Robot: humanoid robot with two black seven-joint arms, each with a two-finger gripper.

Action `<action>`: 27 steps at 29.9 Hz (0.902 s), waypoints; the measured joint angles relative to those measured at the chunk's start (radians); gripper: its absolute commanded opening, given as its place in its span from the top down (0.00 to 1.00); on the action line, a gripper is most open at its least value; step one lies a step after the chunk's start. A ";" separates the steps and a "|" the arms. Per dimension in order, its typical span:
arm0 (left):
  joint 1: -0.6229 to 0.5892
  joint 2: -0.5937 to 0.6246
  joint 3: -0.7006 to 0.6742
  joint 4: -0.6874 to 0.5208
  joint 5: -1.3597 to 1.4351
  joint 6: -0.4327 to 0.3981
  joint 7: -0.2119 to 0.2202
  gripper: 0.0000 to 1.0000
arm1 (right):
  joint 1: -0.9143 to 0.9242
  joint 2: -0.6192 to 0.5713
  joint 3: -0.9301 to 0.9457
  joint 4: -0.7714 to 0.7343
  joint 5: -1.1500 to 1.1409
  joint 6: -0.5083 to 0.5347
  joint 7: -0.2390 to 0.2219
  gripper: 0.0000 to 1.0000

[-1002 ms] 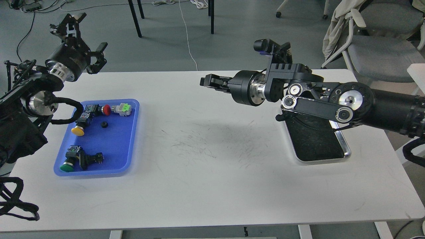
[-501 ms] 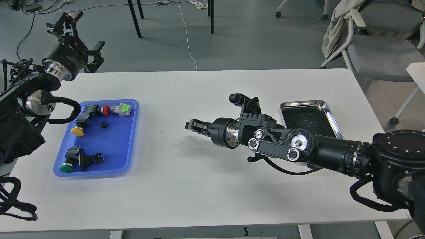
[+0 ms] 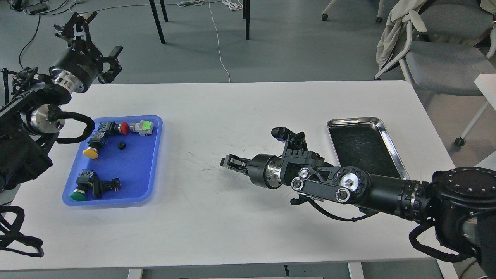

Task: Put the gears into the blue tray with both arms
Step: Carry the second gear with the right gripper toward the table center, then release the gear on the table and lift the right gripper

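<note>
The blue tray [image 3: 153, 155] lies on the table's left side. One small black gear [image 3: 121, 145] rests in its upper middle, among red [image 3: 124, 128], yellow [image 3: 90, 153] and green [image 3: 78, 195] push-buttons and a grey-and-green connector [image 3: 142, 127]. My left gripper [image 3: 104, 34] hangs beyond the table's far left corner, above and behind the tray, its claws spread open and empty. My right gripper [image 3: 229, 161] points left, low over the middle of the table, well right of the tray. Its dark fingers merge, so I cannot tell whether anything is between them.
A shiny steel tray [image 3: 388, 133] with a black bottom lies at the right, behind my right forearm [image 3: 348, 186]. The tabletop's middle shows dark scuff marks. Chairs and cables stand on the floor beyond the table.
My right arm has dropped from above the steel tray to low over the table's middle, uncovering that tray, then settled slightly right. The left gripper has barely shifted.
</note>
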 measured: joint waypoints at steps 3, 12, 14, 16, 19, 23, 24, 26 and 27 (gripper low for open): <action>0.000 0.001 0.000 0.000 0.000 0.000 0.000 0.02 | 0.000 0.000 -0.001 0.006 0.004 -0.011 0.000 0.37; 0.000 0.005 0.001 0.000 0.000 0.002 0.000 0.02 | 0.000 0.000 0.002 0.027 0.011 -0.031 -0.001 0.00; 0.000 0.006 0.002 0.000 0.000 0.003 0.000 0.02 | 0.000 0.000 0.021 0.027 0.011 -0.032 -0.001 0.00; 0.000 0.006 0.003 0.000 0.001 0.003 0.000 0.02 | 0.000 0.000 0.058 0.025 0.011 -0.032 -0.002 0.00; 0.002 0.006 0.004 0.001 0.002 0.005 0.003 0.02 | 0.006 0.000 0.133 0.015 0.011 -0.030 -0.006 0.00; 0.002 0.006 0.005 0.002 0.003 0.017 0.006 0.02 | 0.018 0.000 0.249 -0.025 0.010 -0.022 -0.011 0.00; 0.002 0.006 0.005 0.002 0.003 0.018 0.007 0.02 | 0.020 0.000 0.281 -0.037 0.010 -0.021 -0.012 0.00; 0.001 0.007 0.005 0.002 0.003 0.022 0.009 0.02 | 0.024 0.000 0.351 -0.053 0.011 -0.019 -0.015 0.00; -0.001 0.008 0.005 0.001 0.005 0.024 0.010 0.02 | 0.024 0.000 0.393 -0.058 0.012 -0.019 -0.016 0.00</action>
